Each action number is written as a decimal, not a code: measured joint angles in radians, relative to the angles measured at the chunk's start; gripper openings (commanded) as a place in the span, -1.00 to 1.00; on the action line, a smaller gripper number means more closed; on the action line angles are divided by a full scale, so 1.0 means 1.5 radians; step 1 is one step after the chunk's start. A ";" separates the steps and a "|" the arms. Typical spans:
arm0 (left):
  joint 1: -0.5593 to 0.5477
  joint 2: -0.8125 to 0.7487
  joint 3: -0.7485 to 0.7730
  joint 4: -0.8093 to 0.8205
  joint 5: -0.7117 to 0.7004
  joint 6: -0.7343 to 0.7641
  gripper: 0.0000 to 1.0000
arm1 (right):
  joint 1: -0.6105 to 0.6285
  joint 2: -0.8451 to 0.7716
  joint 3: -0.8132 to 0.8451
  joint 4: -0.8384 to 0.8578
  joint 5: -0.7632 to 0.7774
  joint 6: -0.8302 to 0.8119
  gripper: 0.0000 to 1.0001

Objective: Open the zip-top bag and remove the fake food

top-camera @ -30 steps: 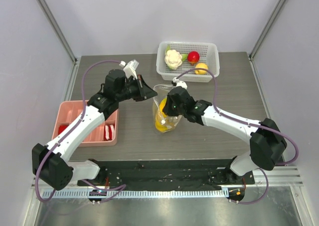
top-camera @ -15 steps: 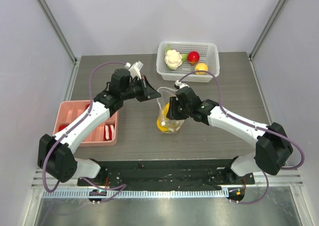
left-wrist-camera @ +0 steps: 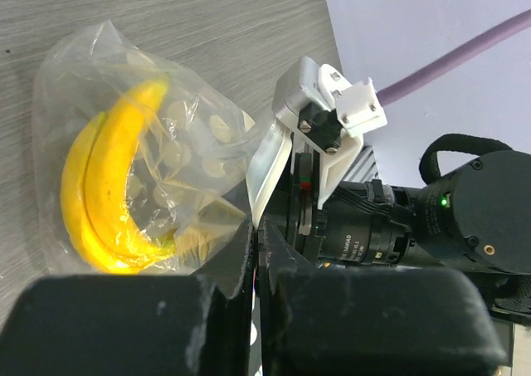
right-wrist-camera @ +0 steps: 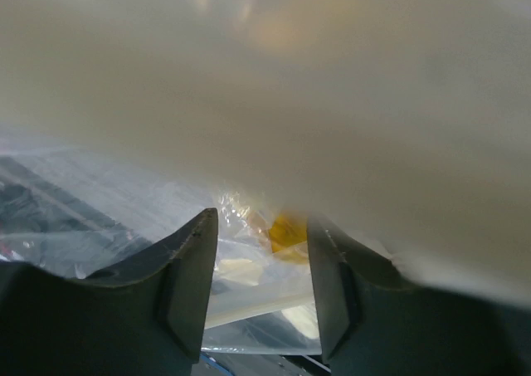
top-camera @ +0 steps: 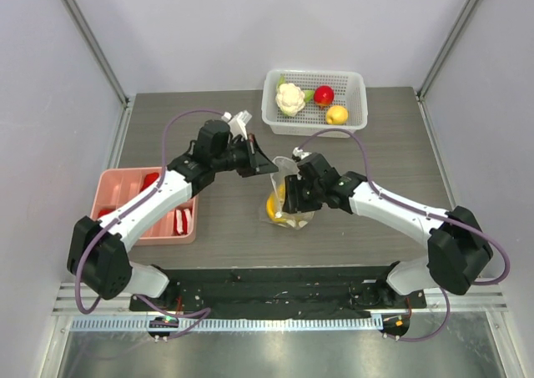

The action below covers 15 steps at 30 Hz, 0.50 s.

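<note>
Cauliflower (top-camera: 289, 100), red fruit (top-camera: 324, 95) and yellow-orange fruit (top-camera: 337, 114) already lay in the basket (top-camera: 359, 94) at upper centre. The banana bunch (left-wrist-camera: 104, 202) sat inside the zip-top bag (top-camera: 288, 204) at mid-frame. The left gripper (top-camera: 265, 164) pinched the bag's rim tight, while the right gripper (right-wrist-camera: 261, 227) stood half open and empty at its mouth.

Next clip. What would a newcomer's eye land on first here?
The yellow banana inside the clear bag, at the centre of the top view. The left fingers pinch the bag's edge, while the right fingers stand open at the bag. At the far edge, a white basket holds a cauliflower, a red fruit and a yellow fruit.
</note>
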 measured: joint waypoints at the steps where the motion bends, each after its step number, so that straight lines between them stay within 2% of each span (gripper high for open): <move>1: -0.002 0.001 0.000 0.000 0.000 0.000 -0.99 | 0.000 -0.004 -0.003 -0.004 0.002 -0.003 0.09; 8: -0.020 0.012 0.000 0.002 -0.001 0.000 -0.99 | -0.023 -0.030 -0.016 -0.026 0.007 -0.012 0.09; 15: -0.050 0.003 0.012 -0.011 -0.034 0.018 -0.99 | -0.026 -0.039 -0.001 0.000 0.081 0.033 -0.20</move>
